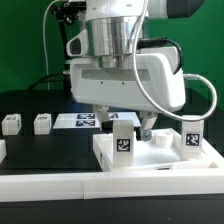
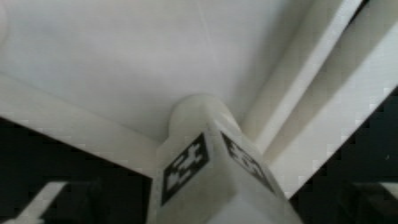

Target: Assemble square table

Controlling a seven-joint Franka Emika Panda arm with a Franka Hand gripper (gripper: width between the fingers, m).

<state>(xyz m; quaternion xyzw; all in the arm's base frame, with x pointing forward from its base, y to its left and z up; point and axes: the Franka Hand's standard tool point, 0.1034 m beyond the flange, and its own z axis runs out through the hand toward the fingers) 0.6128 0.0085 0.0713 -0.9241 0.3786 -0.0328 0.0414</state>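
The black counter (image 1: 45, 150) carries a white square slab (image 1: 150, 166), one leg post (image 1: 11, 124), a second leg post (image 1: 43, 123) beside it, and the marker board (image 1: 75, 121).

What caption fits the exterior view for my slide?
Open gripper at an upright leg on the white tabletop; one more leg stands toward its right.

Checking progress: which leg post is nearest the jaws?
The slab's leg post toward the exterior view's left; another post stands toward its right, two posts rest off-slab.
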